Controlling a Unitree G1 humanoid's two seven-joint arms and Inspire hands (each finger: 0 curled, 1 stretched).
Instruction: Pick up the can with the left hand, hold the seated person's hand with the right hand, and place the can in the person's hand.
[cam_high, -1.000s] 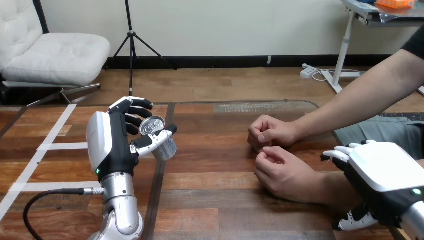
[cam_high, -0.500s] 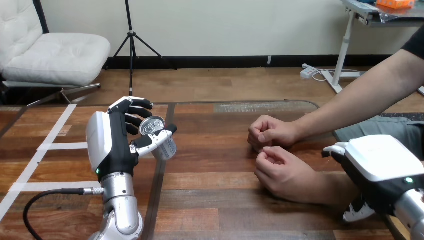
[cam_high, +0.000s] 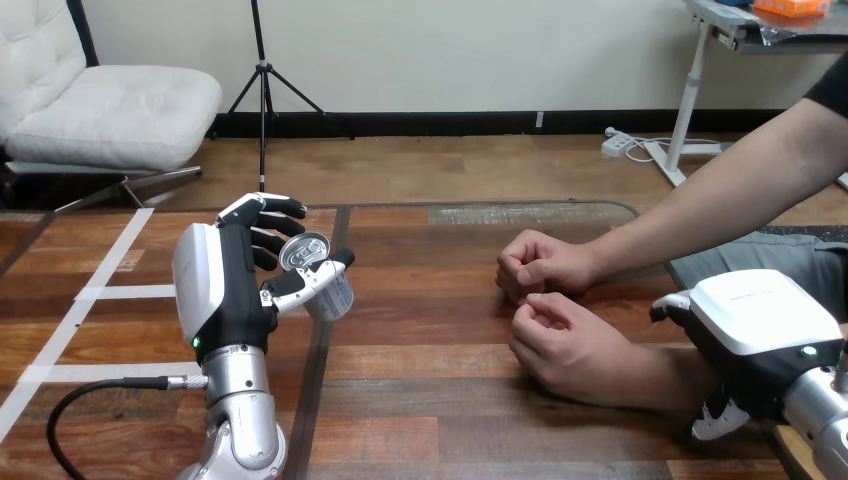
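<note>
Right hand (cam_high: 762, 335) has moved slightly forward and lies over the person's forearm (cam_high: 650, 375); cannot tell whether it grips. Left hand (cam_high: 232, 290) unchanged: raised upright, fingers and thumb clamped round the tilted can (cam_high: 330, 288).

A robotics lab, most likely — the wooden tabletop (cam_high: 430, 400) carries strips of white tape (cam_high: 110, 293), and a humanoid's black-and-white left hand (cam_high: 235, 290) on a silver forearm (cam_high: 238, 395) stands over it.
</note>
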